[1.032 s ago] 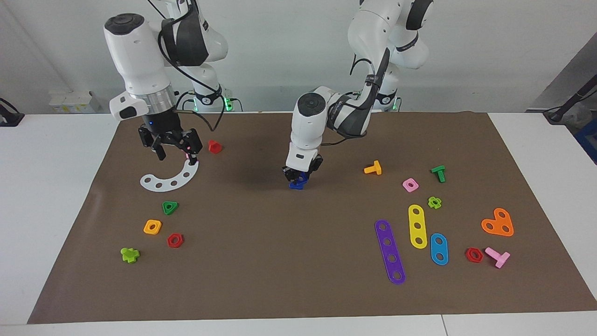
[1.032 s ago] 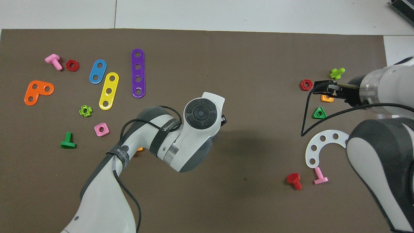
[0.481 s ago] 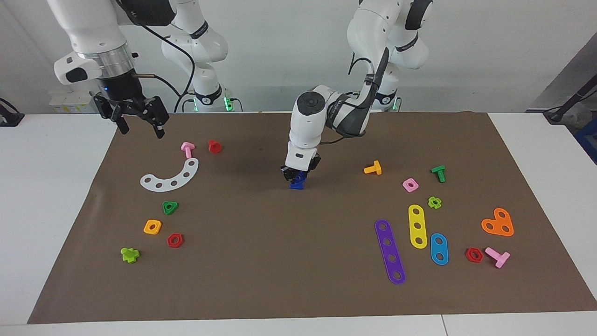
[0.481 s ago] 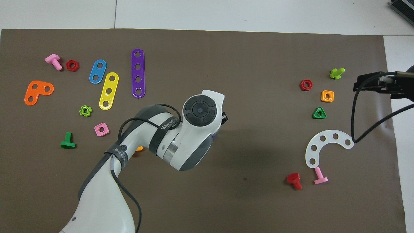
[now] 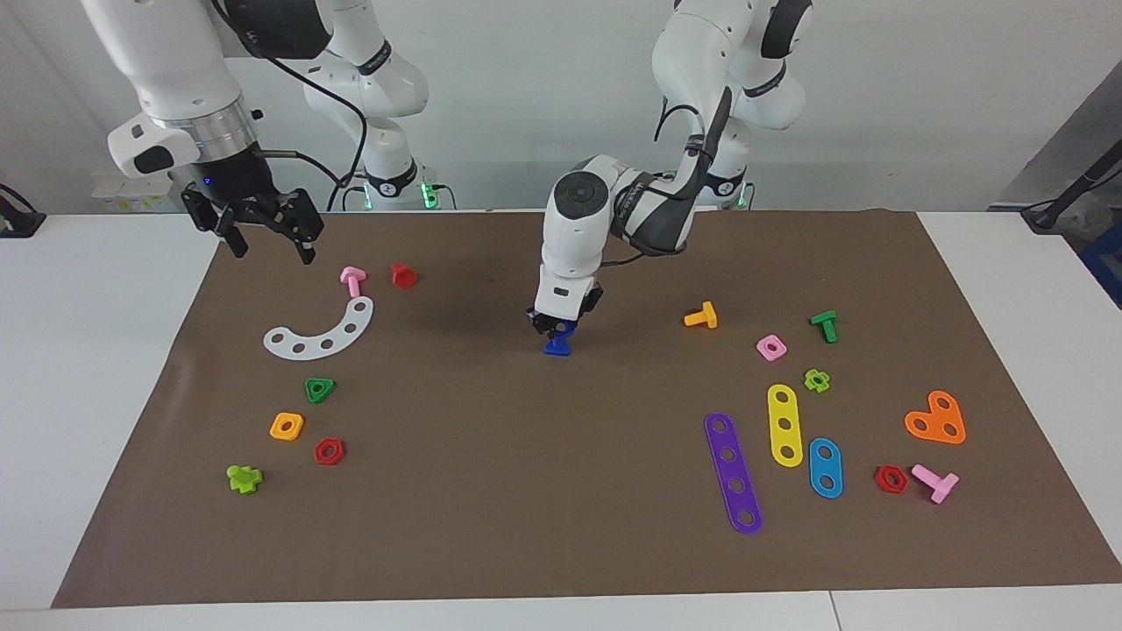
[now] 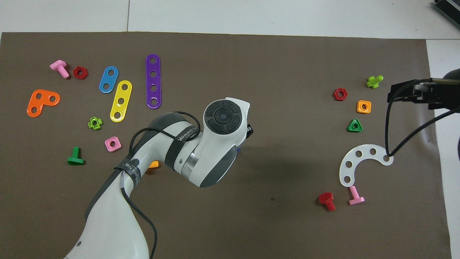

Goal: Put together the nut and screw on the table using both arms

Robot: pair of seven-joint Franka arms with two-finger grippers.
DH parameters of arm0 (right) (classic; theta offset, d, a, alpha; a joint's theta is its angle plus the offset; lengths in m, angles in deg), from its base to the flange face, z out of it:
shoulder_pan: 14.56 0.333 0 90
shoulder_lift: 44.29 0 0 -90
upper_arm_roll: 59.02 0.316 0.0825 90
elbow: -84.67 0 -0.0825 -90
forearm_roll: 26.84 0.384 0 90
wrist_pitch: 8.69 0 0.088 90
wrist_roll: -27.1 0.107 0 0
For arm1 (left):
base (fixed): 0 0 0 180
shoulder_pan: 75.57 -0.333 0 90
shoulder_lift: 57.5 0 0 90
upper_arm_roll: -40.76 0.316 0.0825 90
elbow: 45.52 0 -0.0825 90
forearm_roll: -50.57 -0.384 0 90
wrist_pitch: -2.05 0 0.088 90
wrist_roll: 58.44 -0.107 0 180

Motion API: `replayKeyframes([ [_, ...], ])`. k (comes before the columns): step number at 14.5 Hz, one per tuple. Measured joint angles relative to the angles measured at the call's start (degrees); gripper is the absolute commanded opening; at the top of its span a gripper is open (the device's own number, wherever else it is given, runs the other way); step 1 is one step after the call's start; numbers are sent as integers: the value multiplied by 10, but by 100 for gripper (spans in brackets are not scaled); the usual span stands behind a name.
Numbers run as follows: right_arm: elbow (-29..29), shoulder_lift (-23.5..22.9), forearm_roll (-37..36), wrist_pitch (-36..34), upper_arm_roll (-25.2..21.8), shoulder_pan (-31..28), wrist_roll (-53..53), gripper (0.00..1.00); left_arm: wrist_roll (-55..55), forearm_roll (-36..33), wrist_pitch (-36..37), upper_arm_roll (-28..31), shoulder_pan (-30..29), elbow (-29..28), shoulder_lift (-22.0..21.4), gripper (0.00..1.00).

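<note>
Pinching a dark blue piece (image 5: pixel 557 342) by its top, the left claw (image 5: pixel 556 326) points straight down over the middle of the brown mat (image 5: pixel 526 491), its fingers pressed together on the part. That piece, which looks like the screw with the nut on it though the two cannot be told apart, has its lower end at the mat or just above it; contact cannot be told. In the overhead view the left arm (image 6: pixel 201 151) covers the piece almost wholly.

The right claw (image 5: pixel 267 232) hangs in the air with its fingers spread and nothing between them, over the mat at the right arm's end of the surface (image 5: pixel 88 350).

Toward that end lie a pink bolt (image 5: pixel 352 280), a red bolt (image 5: pixel 403 275) and a white curved strip (image 5: pixel 320 333). Toward the left arm's end lie an orange bolt (image 5: pixel 701 315), a green bolt (image 5: pixel 824 325), a pink square nut (image 5: pixel 771 348), a purple strip (image 5: pixel 733 473), a yellow strip (image 5: pixel 784 425) and a light-blue strip (image 5: pixel 825 467).
</note>
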Motion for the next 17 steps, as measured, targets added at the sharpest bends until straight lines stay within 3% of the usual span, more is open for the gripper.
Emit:
replayKeyframes([
  [12,-8,1,0,-10,0,1,0,99,0,15,2,-3,13,-8,3,0],
  [17,-8,2,0,-10,0,1,0,99,0,15,-35,-3,14,-48,3,0],
])
